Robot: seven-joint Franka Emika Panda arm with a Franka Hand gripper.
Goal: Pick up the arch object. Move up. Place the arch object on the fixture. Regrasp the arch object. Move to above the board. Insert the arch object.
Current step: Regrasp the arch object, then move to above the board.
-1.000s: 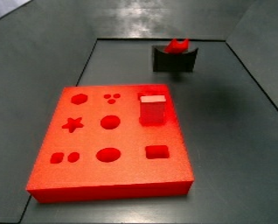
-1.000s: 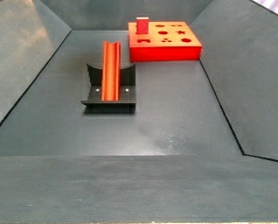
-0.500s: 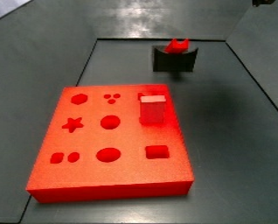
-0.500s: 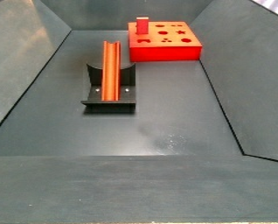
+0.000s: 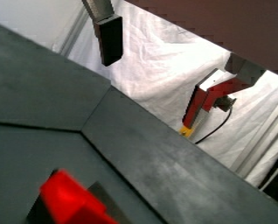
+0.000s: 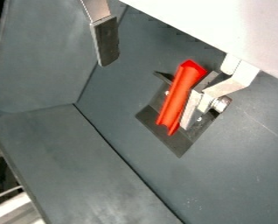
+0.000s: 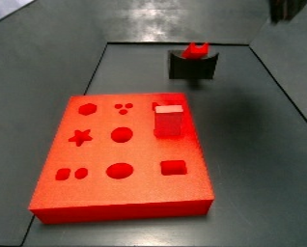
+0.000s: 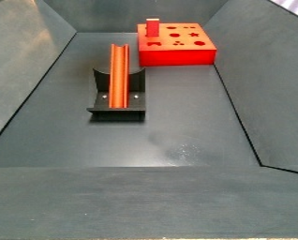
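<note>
The arch object [image 8: 118, 71], a slim red bar, lies along the black fixture [image 8: 116, 101] and nothing touches it. In a side view I see its end [image 7: 196, 47] sticking up from the fixture [image 7: 192, 66]. It also shows in a wrist view [image 6: 177, 93] on the fixture [image 6: 165, 127], well below the fingers. The gripper [image 6: 165, 66] is open and empty, high above the bar; it is a dark shape at a side view's upper edge [image 7: 283, 8]. The red board [image 7: 118, 154] lies apart from the fixture and also shows in a side view [image 8: 177, 45].
A short red block [image 7: 168, 121] stands upright on the board. Sloped grey walls [image 8: 33, 84] enclose the floor. In a wrist view a white cloth backdrop [image 5: 165, 61] lies beyond the wall.
The gripper has come further into a side view at its upper right edge. The arch object, fixture and board have not moved.
</note>
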